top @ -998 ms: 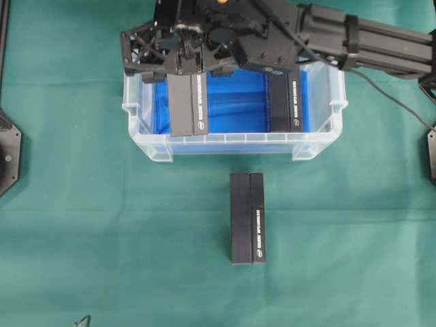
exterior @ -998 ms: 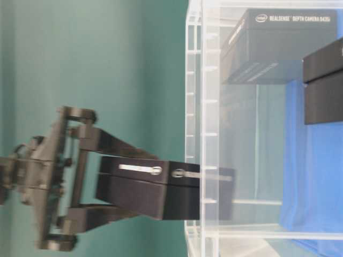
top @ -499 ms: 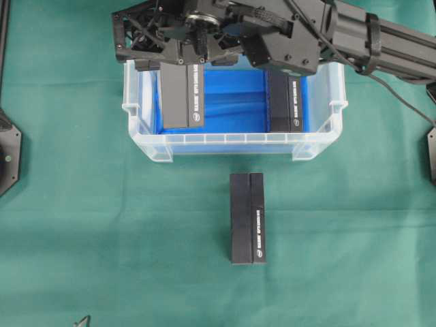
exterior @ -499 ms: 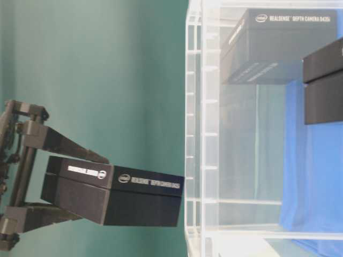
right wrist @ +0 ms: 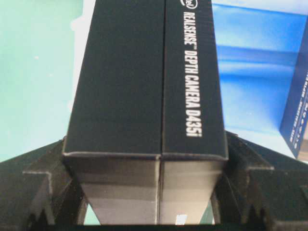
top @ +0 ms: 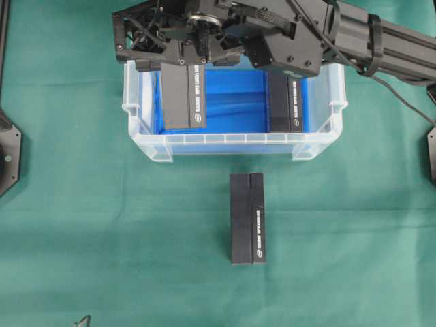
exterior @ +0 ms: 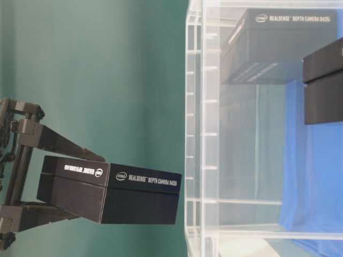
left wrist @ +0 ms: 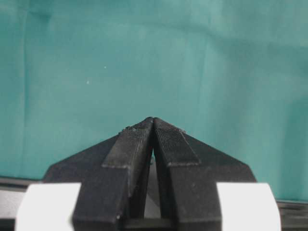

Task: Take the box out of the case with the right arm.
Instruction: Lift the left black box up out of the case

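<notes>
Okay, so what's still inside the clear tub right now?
One black box stands on the tub's blue lining. The right gripper holds another above; the arm hides the back edge.

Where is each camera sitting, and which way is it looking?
Overhead: high above, looking straight down at the green table, the case and the right arm.
Table-level: low beside the case, picture turned sideways; shows the right end effector holding the box above the rim.
Left wrist: on the left arm, facing green cloth; its shut left end effector shows.
Right wrist: looks along the held box, fingers either side.
Overhead, table-level and right wrist views all show that box.
</notes>
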